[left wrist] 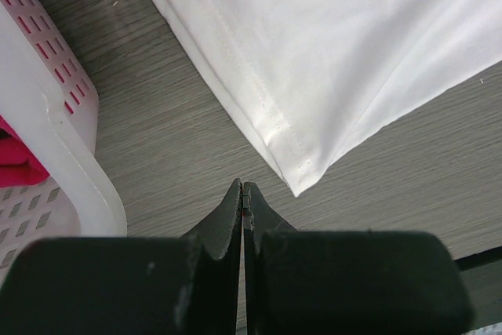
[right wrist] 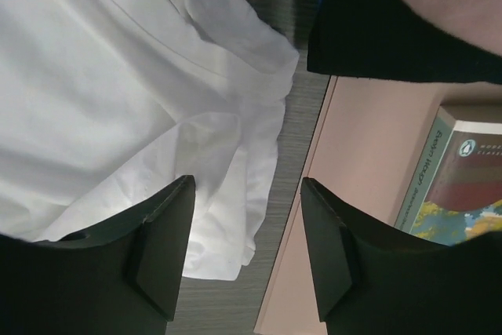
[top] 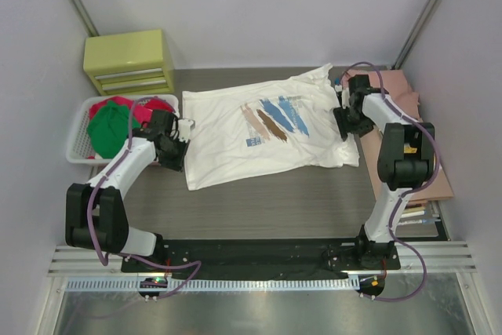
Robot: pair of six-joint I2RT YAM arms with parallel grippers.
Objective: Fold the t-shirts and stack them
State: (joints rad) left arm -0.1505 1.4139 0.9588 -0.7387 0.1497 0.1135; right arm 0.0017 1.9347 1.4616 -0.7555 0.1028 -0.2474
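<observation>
Found the white printed t-shirt (top: 259, 127) spread nearly flat, print side up, in the middle of the table (top: 274, 209). Saw the left gripper (left wrist: 244, 191) pinched fully shut on nothing, over bare tabletop just off the shirt's hemmed corner, beside the white slotted basket (top: 78, 143). Noted a green t-shirt (top: 110, 132) and a red t-shirt (top: 118, 105) heaped in that basket, and a yellow-green drawer unit (top: 129, 60) behind it. Saw the right gripper (right wrist: 247, 186) with jaws spread apart and empty, above the rumpled right edge of the white shirt, next to a salmon-pink cloth (top: 408, 100) and a book (right wrist: 459, 186). Could not judge contact between fingers and fabric
</observation>
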